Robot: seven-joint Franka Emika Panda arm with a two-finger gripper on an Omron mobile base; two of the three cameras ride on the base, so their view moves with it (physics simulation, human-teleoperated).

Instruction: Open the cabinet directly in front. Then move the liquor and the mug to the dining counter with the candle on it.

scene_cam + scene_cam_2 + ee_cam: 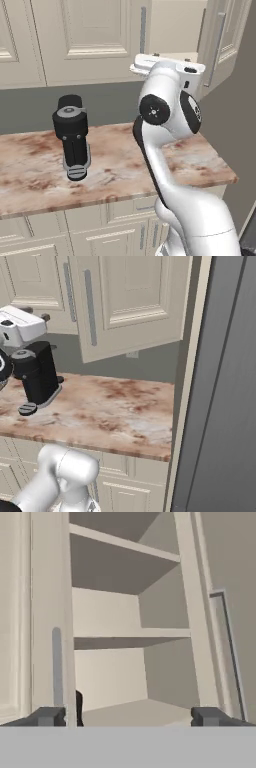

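The cabinet [131,633] stands half open in the hand view, with bare beige shelves inside. Its right door [135,301] is swung out, also seen as door [222,40]. The left door [42,612] is closed, its grey handle [57,667] close to my left fingertip [47,716]. A dark sliver, likely the liquor [79,708], peeks from behind that door's edge on the lowest shelf. My gripper [127,717] is open and holds nothing, raised level with that shelf. The mug, candle and dining counter are out of view.
A black coffee machine [72,135] stands on the marbled counter [190,160] below the cabinet, left of my arm. A tall grey panel [225,381] walls off the right side. Cream drawer fronts [115,230] run under the counter.
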